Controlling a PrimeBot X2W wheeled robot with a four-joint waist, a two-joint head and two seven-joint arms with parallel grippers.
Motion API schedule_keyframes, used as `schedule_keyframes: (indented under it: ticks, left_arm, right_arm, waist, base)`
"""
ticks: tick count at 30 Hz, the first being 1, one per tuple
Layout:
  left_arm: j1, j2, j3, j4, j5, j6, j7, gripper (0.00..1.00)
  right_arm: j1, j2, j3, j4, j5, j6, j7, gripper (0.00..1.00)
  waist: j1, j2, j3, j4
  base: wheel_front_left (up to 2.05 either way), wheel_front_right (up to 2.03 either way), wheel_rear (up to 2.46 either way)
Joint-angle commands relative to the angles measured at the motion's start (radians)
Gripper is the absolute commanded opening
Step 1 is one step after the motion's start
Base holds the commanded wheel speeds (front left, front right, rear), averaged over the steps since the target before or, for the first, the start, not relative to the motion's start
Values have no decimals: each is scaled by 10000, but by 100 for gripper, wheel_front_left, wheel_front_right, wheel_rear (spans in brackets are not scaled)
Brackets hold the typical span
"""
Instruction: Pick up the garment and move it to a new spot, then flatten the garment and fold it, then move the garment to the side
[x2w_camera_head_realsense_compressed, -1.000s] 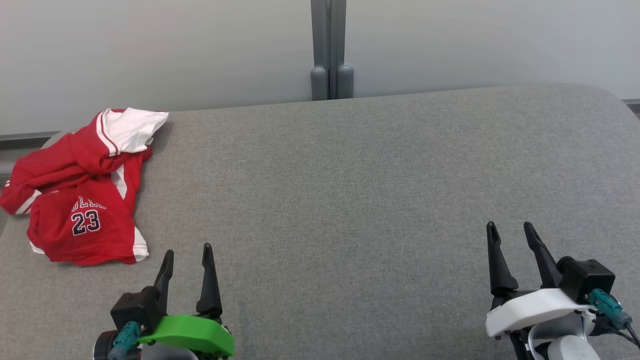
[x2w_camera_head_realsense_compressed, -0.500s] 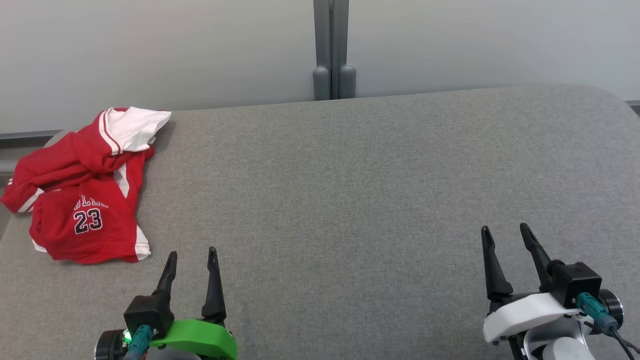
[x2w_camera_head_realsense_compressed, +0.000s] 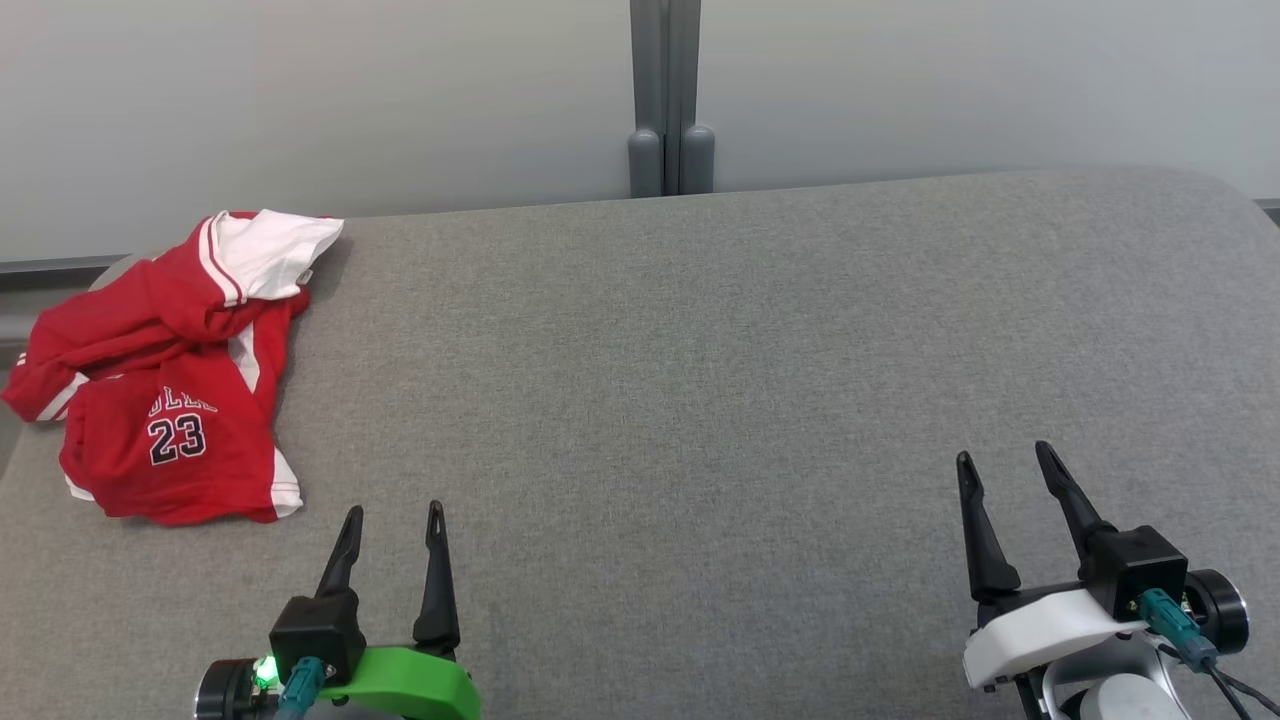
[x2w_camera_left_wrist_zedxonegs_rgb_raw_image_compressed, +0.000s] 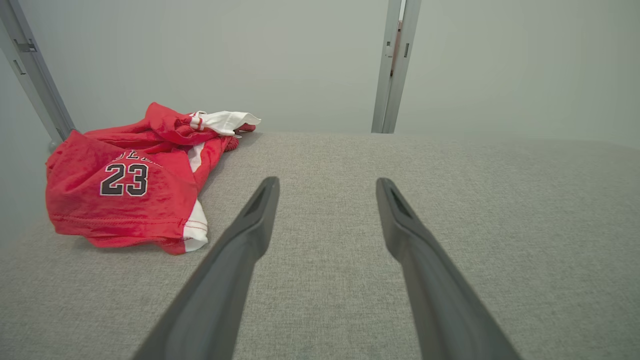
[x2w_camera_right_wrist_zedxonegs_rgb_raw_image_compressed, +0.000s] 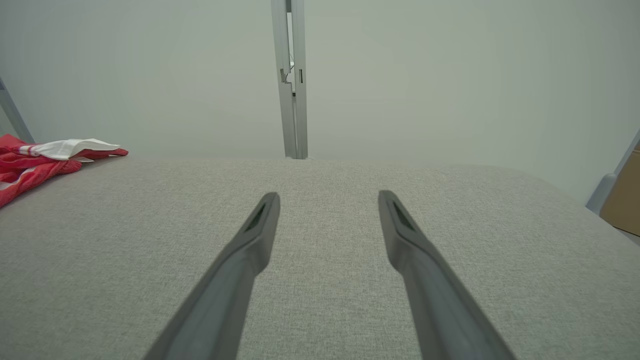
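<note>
Plainly, the crumpled red-and-white jersey garment (x2w_camera_head_realsense_compressed: 170, 390) lies bunched at about ten o'clock on the grey fabric-covered table (x2w_camera_head_realsense_compressed: 700, 350), by its far-left corner. One red fold reaches the table's left edge. The dark number 23 faces up on the near part of the heap, and a white panel with red stripes sits on top at its far end, toward twelve o'clock. The garment lies free of both end effectors.

In the head view, the left end effector (x2w_camera_head_realsense_compressed: 393, 508), in its green plastic housing, sits at seven o'clock. Its two long dark fingers are spread apart and point toward twelve o'clock, with bare table between them. The garment's near hem lies at about ten o'clock from those fingertips, near but not touching. In the left wrist view the left end effector (x2w_camera_left_wrist_zedxonegs_rgb_raw_image_compressed: 327, 181) shows the same wide gap, with the garment (x2w_camera_left_wrist_zedxonegs_rgb_raw_image_compressed: 130, 200) at ten o'clock, clear of the fingers.

The right end effector (x2w_camera_head_realsense_compressed: 1004, 452), in a white housing, sits at five o'clock, fingers likewise spread and empty, well apart from the garment. In the right wrist view the right end effector (x2w_camera_right_wrist_zedxonegs_rgb_raw_image_compressed: 328, 194) frames bare grey cloth, and the garment (x2w_camera_right_wrist_zedxonegs_rgb_raw_image_compressed: 30, 160) shows at nine o'clock by the view's left edge.

Beyond the table's far edge, at twelve o'clock, a grey metal upright post (x2w_camera_head_realsense_compressed: 668, 100) stands against a pale plain wall (x2w_camera_head_realsense_compressed: 300, 100).
</note>
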Motion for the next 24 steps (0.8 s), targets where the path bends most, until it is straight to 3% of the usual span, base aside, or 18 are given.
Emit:
schedule_keyframes:
  ticks: [1, 17, 24]
  left_arm:
    - [-25, 71, 16, 33, 8, 45, -17, 100]
    - [-115, 71, 47, 171, -44, 42, -17, 100]
    - [-312, 70, -13, 152, 55, -11, -17, 100]
  right_arm:
    - [-20, -41, 7, -12, -27, 0, -46, 100]
    - [-14, -40, -9, 43, 66, 0, -44, 100]
    - [148, -35, -122, -138, 24, 0, -41, 100]
  waist:
    - [0, 0, 3, 2]
    - [0, 0, 25, 43]
    - [0, 0, 86, 801]
  base:
    - [0, 0, 0]
    - [0, 0, 0]
    - [0, 0, 0]
